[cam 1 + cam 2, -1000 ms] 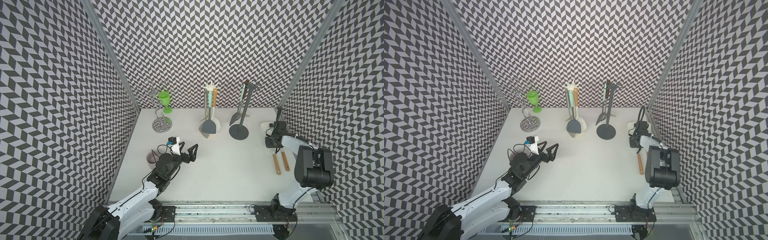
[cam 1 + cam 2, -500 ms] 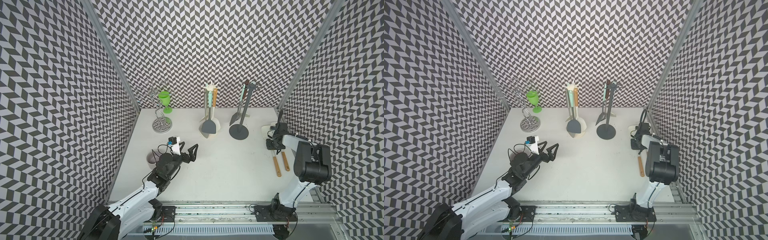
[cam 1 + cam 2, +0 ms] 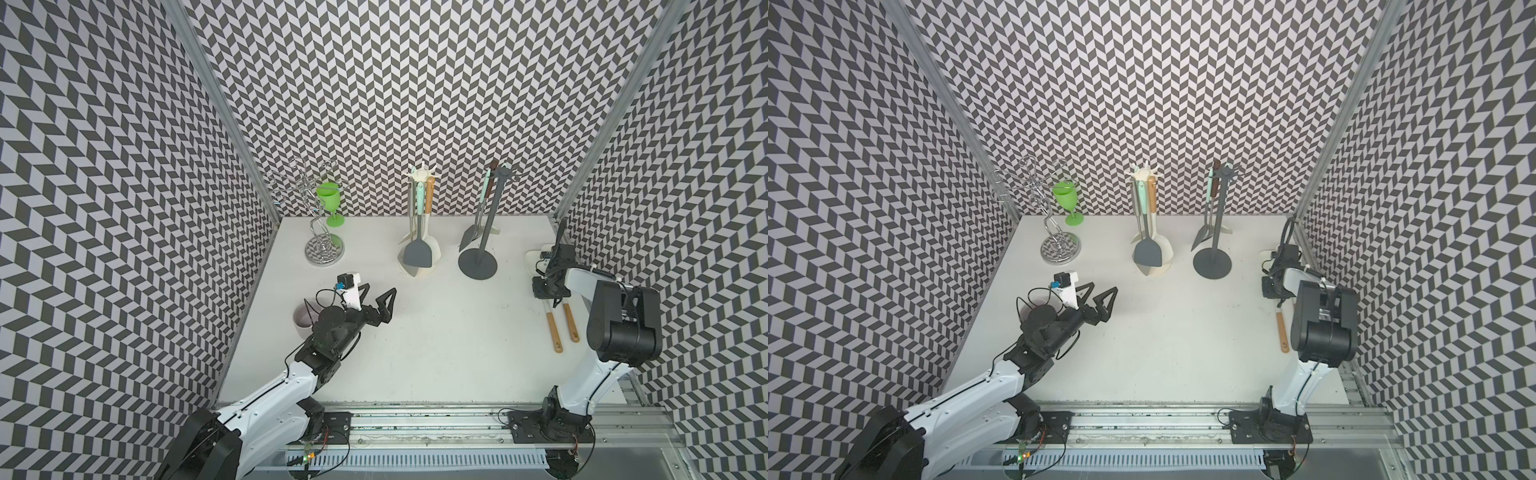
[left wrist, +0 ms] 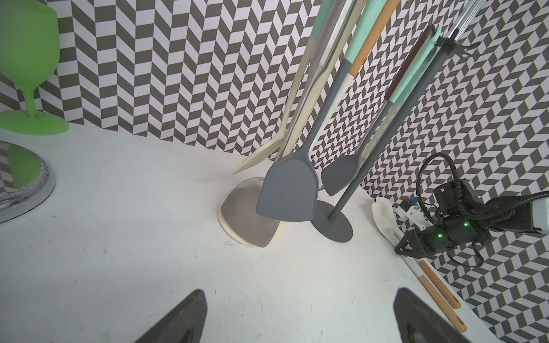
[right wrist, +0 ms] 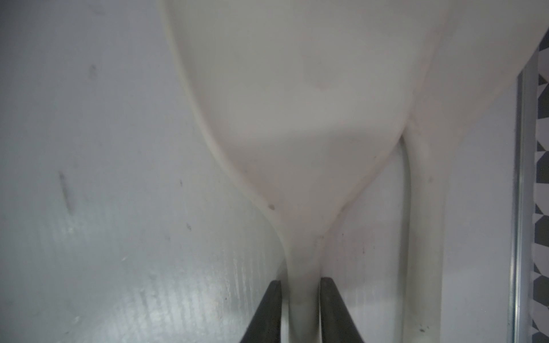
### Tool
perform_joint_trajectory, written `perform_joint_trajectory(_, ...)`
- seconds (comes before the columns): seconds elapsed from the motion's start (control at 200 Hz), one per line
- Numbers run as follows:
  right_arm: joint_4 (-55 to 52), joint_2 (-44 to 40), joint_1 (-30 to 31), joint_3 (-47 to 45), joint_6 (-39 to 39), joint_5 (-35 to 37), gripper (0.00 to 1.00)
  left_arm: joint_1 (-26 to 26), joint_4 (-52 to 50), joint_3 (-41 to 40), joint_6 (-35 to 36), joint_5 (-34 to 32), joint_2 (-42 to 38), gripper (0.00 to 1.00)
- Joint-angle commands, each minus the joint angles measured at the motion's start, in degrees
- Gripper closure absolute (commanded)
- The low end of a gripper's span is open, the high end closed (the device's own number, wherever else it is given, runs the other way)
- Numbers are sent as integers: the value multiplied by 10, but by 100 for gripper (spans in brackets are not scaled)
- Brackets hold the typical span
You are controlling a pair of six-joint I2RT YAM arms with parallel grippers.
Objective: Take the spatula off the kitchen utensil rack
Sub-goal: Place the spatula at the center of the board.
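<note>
White tabletop [image 3: 415,353] carries the spatula [image 5: 297,118], probably light and soft-bladed, best held at its neck; right jaws flank that neck, pinch uncertain; left jaws spread wide.

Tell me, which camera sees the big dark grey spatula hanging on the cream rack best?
The left wrist view: the dark grey flat-bladed spatula fills the middle, close and unblocked. Both top views show the spatula small and far away. The right wrist view misses it entirely.

Spatula [image 5: 297,104] sharp, handle cropped.
</note>
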Motion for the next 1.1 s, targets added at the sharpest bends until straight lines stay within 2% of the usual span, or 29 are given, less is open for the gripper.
perform_joint_trajectory(0.0, 22, -15, -1, 12, 5, -9, 71, 2, 19, -6, 3, -1, 1, 0)
perform_joint_trajectory(0.185, 22, -62, -2, 19, 21, -16, 61, 2, 22, -7, 2, 4, -4, 0)
perform_joint_trajectory(0.31, 28, -103, -2, 12, 44, -31, 58, 2, 28, -13, 2, 5, -11, 0)
perform_joint_trajectory(0.436, 40, -166, 1, -3, 75, -56, 42, 2, 32, -17, 4, 12, -23, 0)
perform_joint_trajectory(0.526, 54, -231, 4, -23, 100, -88, 28, 1, 35, -22, 4, 16, -39, 0)
perform_joint_trajectory(0.741, 93, -391, 13, -84, 183, -201, 18, -3, 44, -37, 7, 18, -79, 0)
perform_joint_trajectory(0.991, 172, -565, 25, -178, 286, -285, 19, -6, 53, -53, 14, 9, -112, 0)
perform_joint_trajectory(1.097, 217, -602, 26, -222, 317, -319, 23, -10, 62, -60, 18, 6, -118, 0)
